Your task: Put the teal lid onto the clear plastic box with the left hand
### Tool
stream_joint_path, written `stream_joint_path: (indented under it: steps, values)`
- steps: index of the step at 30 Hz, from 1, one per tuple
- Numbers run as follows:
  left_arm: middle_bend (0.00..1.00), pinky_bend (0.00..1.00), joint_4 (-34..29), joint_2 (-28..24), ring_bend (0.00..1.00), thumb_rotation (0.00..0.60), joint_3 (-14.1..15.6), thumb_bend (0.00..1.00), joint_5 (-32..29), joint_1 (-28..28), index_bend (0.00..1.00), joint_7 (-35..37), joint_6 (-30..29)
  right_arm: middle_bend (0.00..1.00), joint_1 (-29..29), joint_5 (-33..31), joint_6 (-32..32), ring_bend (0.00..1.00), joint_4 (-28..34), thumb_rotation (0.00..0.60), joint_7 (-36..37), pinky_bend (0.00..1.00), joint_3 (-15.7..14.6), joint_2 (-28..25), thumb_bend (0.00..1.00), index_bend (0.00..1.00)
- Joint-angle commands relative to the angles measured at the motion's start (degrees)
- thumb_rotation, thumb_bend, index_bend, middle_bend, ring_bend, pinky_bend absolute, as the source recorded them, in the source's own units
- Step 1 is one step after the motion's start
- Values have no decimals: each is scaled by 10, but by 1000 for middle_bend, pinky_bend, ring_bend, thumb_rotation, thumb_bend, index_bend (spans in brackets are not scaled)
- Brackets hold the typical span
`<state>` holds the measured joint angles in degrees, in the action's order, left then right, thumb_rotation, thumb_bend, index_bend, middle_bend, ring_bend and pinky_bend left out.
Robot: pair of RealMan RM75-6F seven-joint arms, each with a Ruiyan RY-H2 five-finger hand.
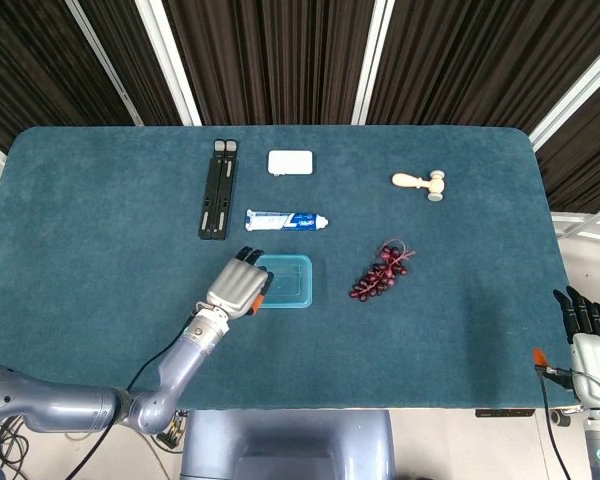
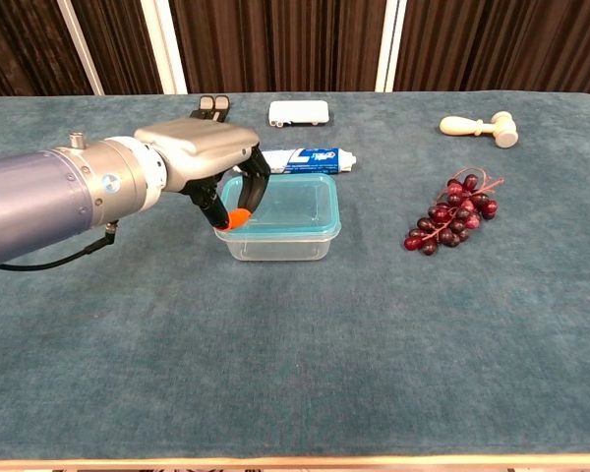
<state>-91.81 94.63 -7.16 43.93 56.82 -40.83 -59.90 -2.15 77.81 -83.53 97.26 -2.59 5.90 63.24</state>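
The clear plastic box stands mid-table with the teal lid lying flat on top of it. My left hand is over the lid's left edge, its fingers bent down onto that side and its orange thumb tip against the box's left front corner. It holds nothing that I can see. The lid's left edge is hidden under the hand. My right hand rests off the table's right front corner, fingers straight and apart, empty.
Just behind the box lies a toothpaste tube. A black folding stand and a white case lie further back. To the right are a bunch of dark grapes and a small wooden mallet.
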Motion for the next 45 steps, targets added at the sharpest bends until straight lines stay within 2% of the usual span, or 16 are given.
stream_joint_path:
  steps: [1, 28, 36, 39, 45]
  values:
    - [485, 137, 2, 3, 122, 600, -2, 490, 2, -2, 628, 5, 2, 0, 0, 0, 0, 0, 0, 600, 0, 0, 0, 0, 362, 46]
    - [490, 137, 17, 17, 122, 600, -2, 490, 9, -6, 632, -5, 4, 0, 0, -5, 0, 0, 2, 600, -4, 0, 1, 1, 362, 46]
    - [507, 137, -8, -9, 140, 600, -34, 490, 41, -8, 642, 10, -26, 0, 1, -7, 1, 0, 3, 600, -5, 0, 1, 2, 362, 46]
    - [516, 137, 5, -11, 147, 600, -50, 490, 41, -1, 648, 24, -11, 0, 1, -9, 1, 0, 3, 600, -5, 0, 2, 2, 363, 46]
    - [534, 137, 60, 1, 165, 600, -84, 493, -2, 38, 650, 15, 38, 0, 1, -12, 0, 0, 4, 600, -6, 0, 3, 2, 362, 46]
